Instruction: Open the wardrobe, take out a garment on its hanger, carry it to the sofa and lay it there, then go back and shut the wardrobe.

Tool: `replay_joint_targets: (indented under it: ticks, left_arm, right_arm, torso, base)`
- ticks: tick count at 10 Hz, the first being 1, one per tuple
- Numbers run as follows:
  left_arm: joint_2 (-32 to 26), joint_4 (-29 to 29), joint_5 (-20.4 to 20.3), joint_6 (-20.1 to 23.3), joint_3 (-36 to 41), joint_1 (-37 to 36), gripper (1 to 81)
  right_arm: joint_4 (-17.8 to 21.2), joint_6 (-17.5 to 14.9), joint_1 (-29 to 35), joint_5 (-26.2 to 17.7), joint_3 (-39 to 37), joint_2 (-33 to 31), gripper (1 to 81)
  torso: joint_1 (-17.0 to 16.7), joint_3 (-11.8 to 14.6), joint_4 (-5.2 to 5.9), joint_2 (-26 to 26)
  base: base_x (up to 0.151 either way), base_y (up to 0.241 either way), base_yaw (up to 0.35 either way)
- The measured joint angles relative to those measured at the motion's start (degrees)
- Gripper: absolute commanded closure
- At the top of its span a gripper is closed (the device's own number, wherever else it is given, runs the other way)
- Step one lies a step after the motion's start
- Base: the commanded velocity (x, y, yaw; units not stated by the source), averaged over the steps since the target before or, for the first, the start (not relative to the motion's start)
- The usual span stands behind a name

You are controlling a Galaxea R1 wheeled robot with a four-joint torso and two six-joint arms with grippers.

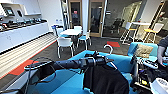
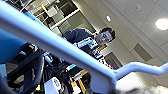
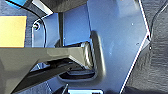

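My left arm reaches in from the left across the head view, and my left gripper (image 1: 104, 60) is shut on the white hanger (image 1: 109, 48) just below its curved hook. The black garment (image 1: 105, 80) hangs limp from it, over the bright blue sofa (image 1: 67, 81), whose seat and low back spread beneath and behind it. In the left wrist view the hanger (image 2: 75, 53) runs as a thick white bar across the picture, very close to the camera. The wardrobe is out of view.
A person (image 1: 163, 48) stands at the right by the sofa's end and also appears in the left wrist view (image 2: 87, 41). A tan cushion (image 1: 143, 50) lies on the sofa. Beyond stand a white table (image 1: 71, 31) with white chairs (image 1: 65, 43) and a long white counter (image 1: 22, 32).
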Motion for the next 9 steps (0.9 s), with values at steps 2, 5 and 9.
replay_joint_targets:
  ticks: [2,5,9]
  left_arm:
    - [3.4,0.0,-0.1,-1.4,-3.7,-2.0,81.1]
    - [6.6,-0.1,-0.9,-2.1,-10.6,-3.3,81.1]
    - [8.9,-0.3,-1.1,-2.3,-15.7,-5.9,81.1]
  right_arm:
    - [0.0,0.0,0.0,0.0,-0.6,0.2,1.0]
    - [0.0,-0.2,0.1,-0.1,-0.9,0.7,1.0]
    - [0.0,-0.2,0.5,-0.2,-0.9,0.9,1.0]
  torso:
    - [0.0,0.0,0.0,0.0]
    - [0.0,0.0,0.0,0.0]
    - [0.0,0.0,0.0,0.0]
  base:
    - [0.0,0.0,0.0]
    - [0.0,0.0,0.0]
    - [0.0,0.0,0.0]
